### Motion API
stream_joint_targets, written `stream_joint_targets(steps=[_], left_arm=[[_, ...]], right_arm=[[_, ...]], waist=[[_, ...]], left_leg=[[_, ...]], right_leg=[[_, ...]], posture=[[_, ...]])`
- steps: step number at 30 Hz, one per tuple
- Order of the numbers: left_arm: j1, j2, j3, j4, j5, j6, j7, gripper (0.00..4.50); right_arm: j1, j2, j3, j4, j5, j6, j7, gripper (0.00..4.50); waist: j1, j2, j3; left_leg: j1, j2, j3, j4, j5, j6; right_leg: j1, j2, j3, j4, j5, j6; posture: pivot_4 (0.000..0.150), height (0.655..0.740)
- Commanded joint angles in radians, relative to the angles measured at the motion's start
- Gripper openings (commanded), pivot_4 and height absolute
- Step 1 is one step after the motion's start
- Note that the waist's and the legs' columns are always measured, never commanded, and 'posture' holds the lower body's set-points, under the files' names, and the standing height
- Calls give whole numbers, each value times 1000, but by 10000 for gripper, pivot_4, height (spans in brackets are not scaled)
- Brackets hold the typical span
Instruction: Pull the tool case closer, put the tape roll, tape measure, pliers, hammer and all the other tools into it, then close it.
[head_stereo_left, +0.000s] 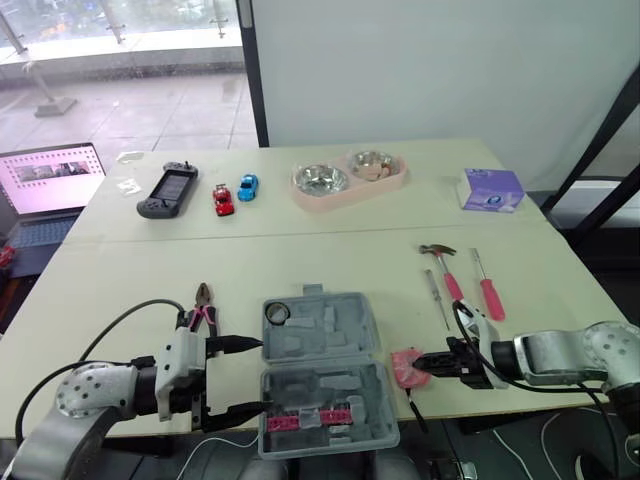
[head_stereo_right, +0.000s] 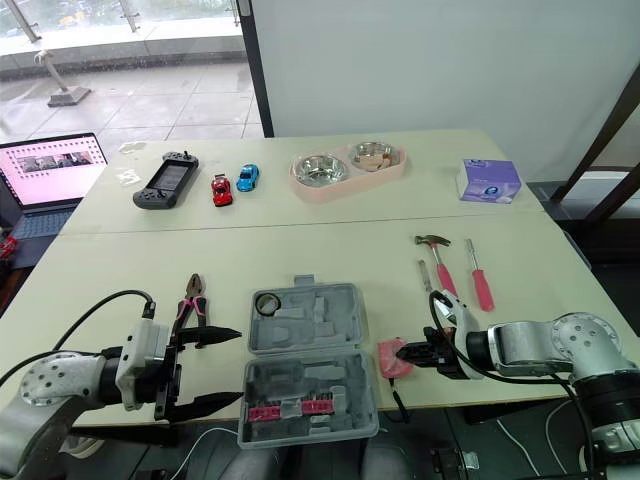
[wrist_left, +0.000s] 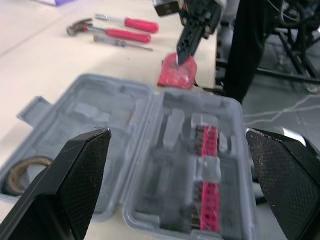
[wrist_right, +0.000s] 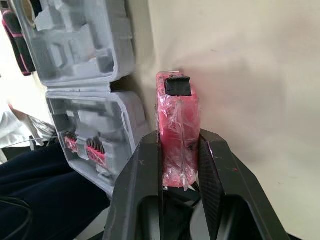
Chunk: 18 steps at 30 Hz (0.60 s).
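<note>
Two black fingers of my right gripper (wrist_right: 179, 141) are clamped on the pink tape measure (wrist_right: 177, 112), which rests on the table just right of the open tool case (head_stereo_left: 340, 335) at lower centre of the frame. My left gripper (head_stereo_left: 243, 376) gapes wide, holding nothing, at the case's left edge. The tape roll (head_stereo_left: 277, 313) sits in the case's upper-left pocket; pliers (head_stereo_left: 204, 305) lie just left, and the hammer (head_stereo_left: 443, 265) further right.

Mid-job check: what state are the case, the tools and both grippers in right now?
tool case: open, both halves flat on the table.
tape roll: in the case, corner pocket.
tape measure: outside the case, gripped.
right gripper: shut on the tape measure.
left gripper: open, at the case's left side.
pliers: on the table, outside the case.
hammer: on the table, outside the case.
laptop: open, screen lit.
</note>
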Motion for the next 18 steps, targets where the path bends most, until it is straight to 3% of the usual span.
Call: stream_joint_targets(steps=[1,5,13,18], left_arm=[[-14,10,-1,-16,-15,22,6,45000],[-15,11,3,-21,-14,34,10,45000],[-23,11,4,-30,-28,62,9,45000],[-22,9,5,-31,-29,68,11,45000]], right_arm=[[20,20,-26,-6,-82,-2,1,4334],[30,29,-52,-7,-123,14,9,4334],[27,23,-120,5,-151,49,29,43456],[13,8,-170,-52,-187,60,114,44571]], waist=[[-1,-1,0],[0,-1,0],[4,0,0],[11,0,0]], left_leg=[[0,0,0,0,0,0],[2,1,0,0,0,0],[2,0,0,0,0,0],[2,0,0,0,0,0]], right_leg=[[0,0,0,0,0,0],[2,1,0,0,0,0],[3,0,0,-1,0,0],[3,0,0,-1,0,0]], posture=[[1500,7233],[1500,7233],[1500,7233],[1500,7233]])
